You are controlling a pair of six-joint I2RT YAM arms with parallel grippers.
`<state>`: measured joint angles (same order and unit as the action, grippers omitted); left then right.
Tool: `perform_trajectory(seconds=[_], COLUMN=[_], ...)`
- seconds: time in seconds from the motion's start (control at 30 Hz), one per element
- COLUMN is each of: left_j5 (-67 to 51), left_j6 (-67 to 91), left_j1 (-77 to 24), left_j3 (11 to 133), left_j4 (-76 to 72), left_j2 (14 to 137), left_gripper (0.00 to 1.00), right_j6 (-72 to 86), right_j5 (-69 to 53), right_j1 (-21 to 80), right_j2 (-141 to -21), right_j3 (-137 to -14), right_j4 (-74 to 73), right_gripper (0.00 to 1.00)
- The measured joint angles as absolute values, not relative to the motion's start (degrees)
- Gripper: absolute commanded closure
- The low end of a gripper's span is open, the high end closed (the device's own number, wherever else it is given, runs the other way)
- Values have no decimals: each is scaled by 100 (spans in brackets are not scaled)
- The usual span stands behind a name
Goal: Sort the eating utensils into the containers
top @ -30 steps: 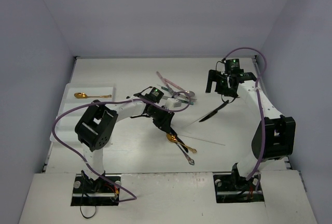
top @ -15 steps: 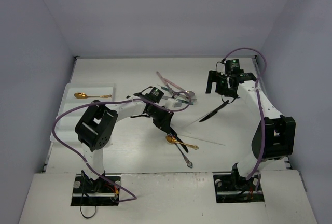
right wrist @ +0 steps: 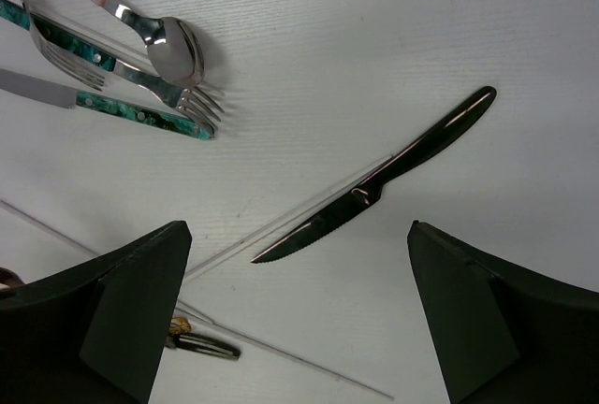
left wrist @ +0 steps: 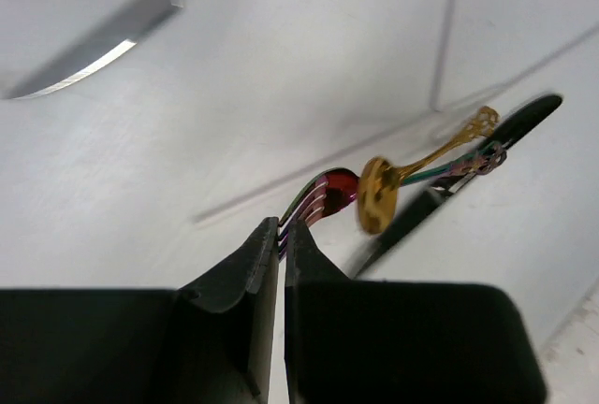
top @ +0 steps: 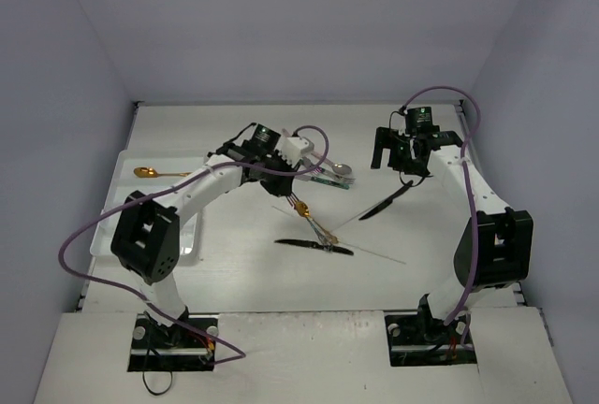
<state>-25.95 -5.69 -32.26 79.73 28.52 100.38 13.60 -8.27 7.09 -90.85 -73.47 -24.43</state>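
My left gripper (left wrist: pixel 282 228) (top: pixel 284 193) is shut on the tines of a rainbow-tinted fork (left wrist: pixel 323 196), held above the table's middle. A gold spoon (left wrist: pixel 378 195) hangs against that fork, handle pointing away; whether it is pinched too I cannot tell. A black knife (top: pixel 314 247) lies on the table under them. The white tray (top: pixel 112 228) sits at the left with one gold spoon (top: pixel 165 172) in its far compartment. My right gripper (right wrist: pixel 298 240) (top: pixel 401 155) hovers open above a second black knife (right wrist: pixel 388 172), touching nothing.
A pink-handled spoon (right wrist: pixel 159 37), a green-handled fork (right wrist: pixel 112 65) and a green-handled knife (right wrist: pixel 140 116) lie together behind the middle. Thin pale sticks (right wrist: pixel 281 224) (top: pixel 374 252) cross the table near the knives. Walls close in the back and sides.
My left gripper closed on the fork, then rose and swung back toward the left, carrying the fork with the gold spoon. The black knife beneath turned crosswise. The right arm stayed put.
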Motion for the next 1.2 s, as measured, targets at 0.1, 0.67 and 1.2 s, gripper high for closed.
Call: perform_trajectory(seconds=[0.1, 0.67, 1.2], left_j5=[-1951, -2069, -4837], left_j6=[-807, -493, -92], left_j1=[-3152, -555, 1793], left_j3=[8090, 8149, 8237], left_j4=[2864, 3192, 4241], left_j2=[9696, 8956, 8996], left_gripper=[100, 100, 100], right_j6=[1348, 1321, 1322], right_j5=[-840, -975, -1119], right_j1=[709, 709, 711], right_j2=[-9093, -9538, -9835], right_j3=[-7349, -7598, -7618], right_j4=[-2440, -2388, -2296], right_gripper=[0, 0, 0])
